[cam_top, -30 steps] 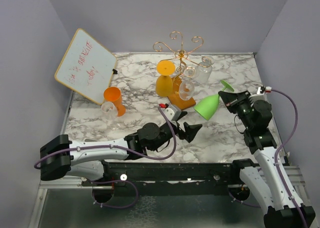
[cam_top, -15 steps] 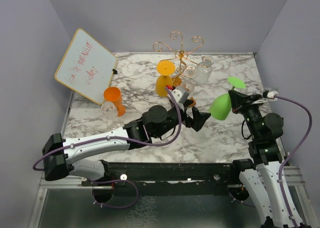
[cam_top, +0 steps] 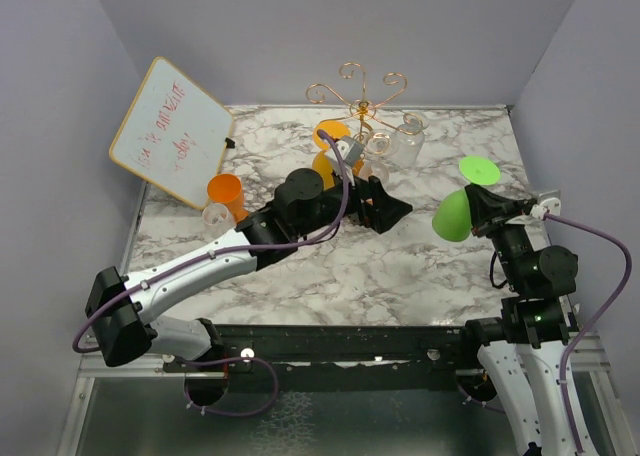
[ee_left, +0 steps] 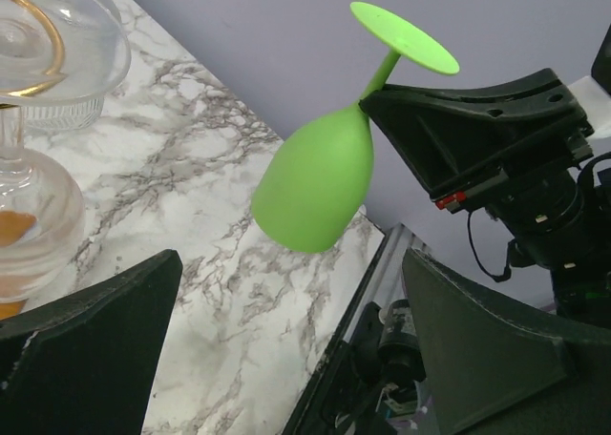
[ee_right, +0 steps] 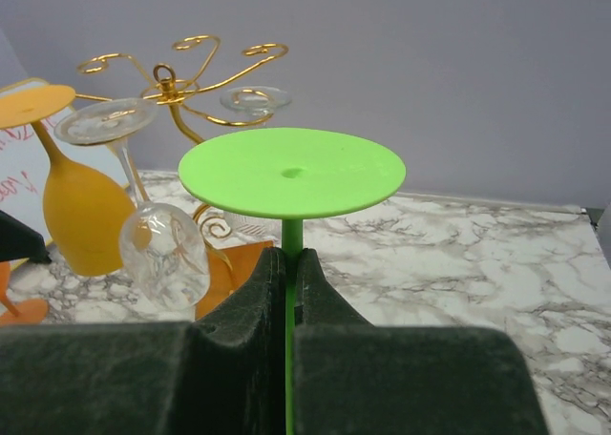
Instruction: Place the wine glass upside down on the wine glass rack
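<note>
Right tool (ee_right: 290, 263) pinches tight on the stem of the green wine glass (cam_top: 452, 216), bowl tilted down, aloft right of the wine glass rack (cam_top: 358, 101). Left tool (cam_top: 388, 210) gapes wide and empty between them. Danger: on that crowded rack, a swing could clip the hanging clear glass (ee_right: 164, 254), or the thin stem could twist.

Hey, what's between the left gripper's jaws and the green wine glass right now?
Only bare marble table separates the left gripper, jaws open, from the green wine glass; the top view shows it.
</note>
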